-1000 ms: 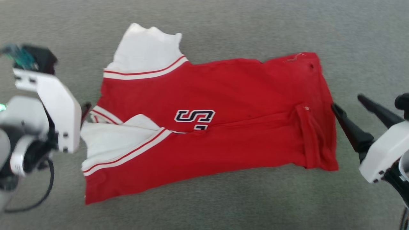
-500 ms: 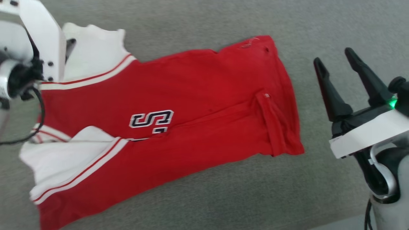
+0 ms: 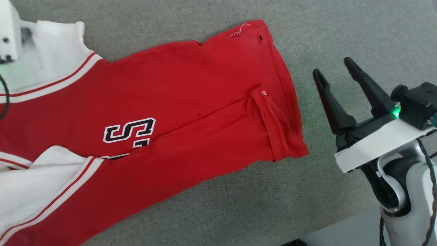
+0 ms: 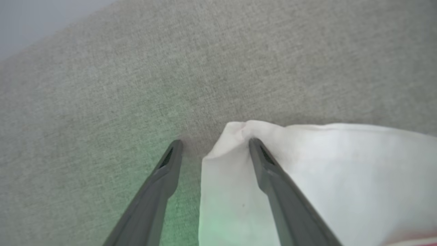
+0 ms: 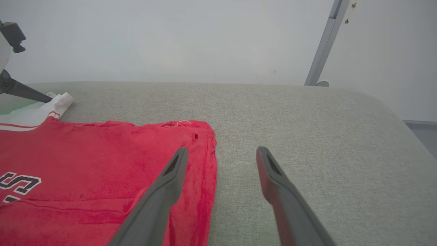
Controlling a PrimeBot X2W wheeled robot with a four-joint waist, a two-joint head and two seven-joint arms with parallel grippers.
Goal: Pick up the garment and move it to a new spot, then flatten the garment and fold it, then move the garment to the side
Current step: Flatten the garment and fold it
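The garment (image 3: pixel 191 102) lies spread on a grey upholstered surface, bright red with white striped-trim sleeves at the left and a dark letter patch on its front. My right gripper (image 3: pixel 331 66) hovers open just right of the red hem, apart from it; in the right wrist view my right gripper (image 5: pixel 222 149) has its left finger over the garment (image 5: pixel 85 153). At the far white sleeve (image 4: pixel 324 171), my left gripper (image 4: pixel 215 141) stands open, one finger resting on the sleeve's corner and the other over bare surface. Its white housing (image 3: pixel 6 34) shows at the top left.
The grey surface (image 3: pixel 341 27) runs well past the garment to the right and behind it. Its front edge (image 3: pixel 341 222) meets pale floor at the lower right. A white wall and a slanted grey post (image 5: pixel 324 44) stand behind the surface's rounded far corner.
The head camera has swung right, so the picture has shifted left. My right gripper has shifted a little and turned slightly. My left gripper has moved from the near sleeve to the far one.
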